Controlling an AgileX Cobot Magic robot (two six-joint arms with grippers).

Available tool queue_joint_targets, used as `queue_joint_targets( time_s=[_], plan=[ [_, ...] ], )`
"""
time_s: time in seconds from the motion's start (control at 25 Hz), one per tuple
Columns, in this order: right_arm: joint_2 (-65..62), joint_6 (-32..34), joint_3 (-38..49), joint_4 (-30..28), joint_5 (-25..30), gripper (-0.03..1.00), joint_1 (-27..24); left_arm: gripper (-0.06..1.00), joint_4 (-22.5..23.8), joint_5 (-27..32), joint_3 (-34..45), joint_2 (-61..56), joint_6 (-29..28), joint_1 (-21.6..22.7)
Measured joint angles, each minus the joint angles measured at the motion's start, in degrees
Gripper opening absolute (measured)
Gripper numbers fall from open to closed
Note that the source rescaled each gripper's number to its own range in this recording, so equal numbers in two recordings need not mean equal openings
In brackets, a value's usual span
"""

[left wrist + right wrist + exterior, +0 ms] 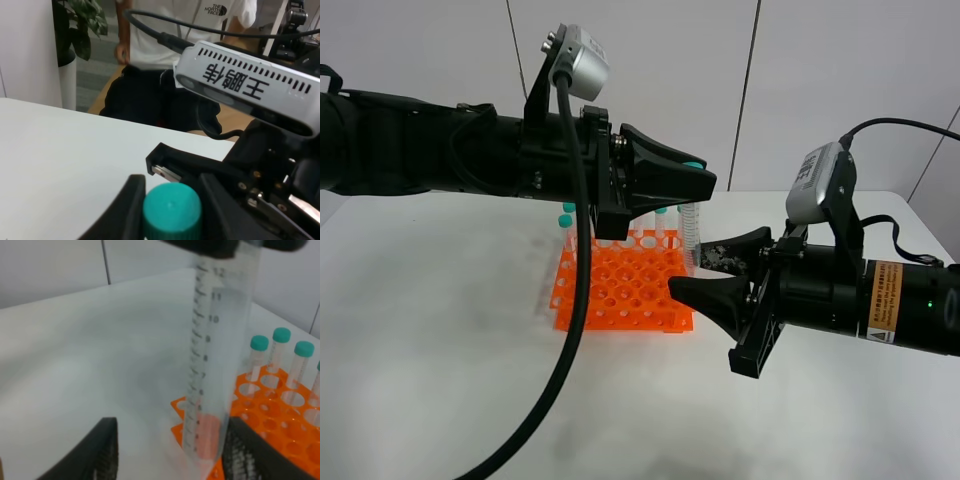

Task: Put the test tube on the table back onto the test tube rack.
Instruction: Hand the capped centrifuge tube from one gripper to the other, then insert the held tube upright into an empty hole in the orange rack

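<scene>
- In the high view, the lower finger of your right claw [692, 268] hides the tip of the test tube [691, 225]. The right wrist view blurs it, so you cannot tell whether it sits in a hole.
- The tube is slim and clear, with printed graduations and a teal cap [172, 210].
- It stands upright, cap up, over the far right corner of the orange test tube rack [620, 290].
- Your left claw [703, 183] is clenched just under the cap.
- Your right claw is released, with a finger on each side of the lower tube.

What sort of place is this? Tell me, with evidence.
Likely a robotics lab bench: a bright orange plastic test tube rack holding teal-capped clear plastic tubes, on a plain white table.
</scene>
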Motion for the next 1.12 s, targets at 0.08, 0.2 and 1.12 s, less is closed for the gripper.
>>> queue_joint_targets(
  time_s=[0.08, 0.2, 1.12],
  plan=[
    [0.0, -0.1, 0.0, -0.1, 0.1, 0.57, 0.0, 0.00, 0.0, -0.3, 0.0, 0.0, 0.0, 0.0],
    [0.0, -0.3, 0.0, -0.1, 2.6, 0.70, 0.0, 0.00, 0.0, -1.1, 0.0, 0.0, 0.0, 0.0],
    [0.1, -3.6, -6.4, 12.9, 57.9, 0.80, 0.0, 0.00, 0.0, -5.9, 0.0, 0.0, 0.2, 0.0]
  ],
)
